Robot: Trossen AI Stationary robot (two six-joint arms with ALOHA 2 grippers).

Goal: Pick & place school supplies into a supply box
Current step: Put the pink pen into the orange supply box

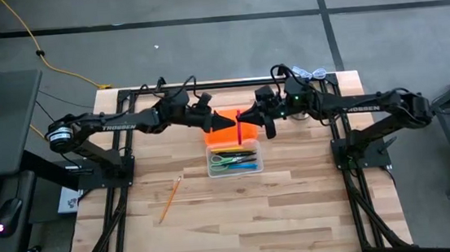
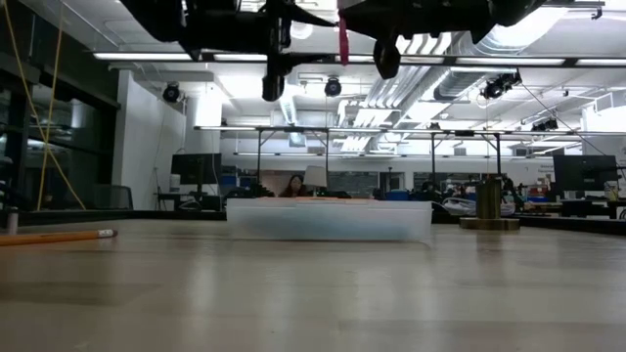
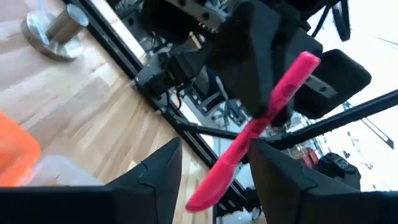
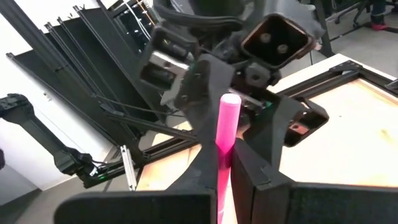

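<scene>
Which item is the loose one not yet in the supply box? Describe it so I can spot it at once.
Start at the clear supply box with its orange lid, mid-table in the high view. Go toward the left arm's side and the table's near edge, where a pencil lies alone on bare wood. It is wooden-yellow, slanted, and nothing touches it.

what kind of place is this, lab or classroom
Most likely a robotics lab or open workshop: two arms on a framed wooden table, exposed ceiling ducts with strip lights, and rows of desks with monitors behind, where a person sits.
</scene>
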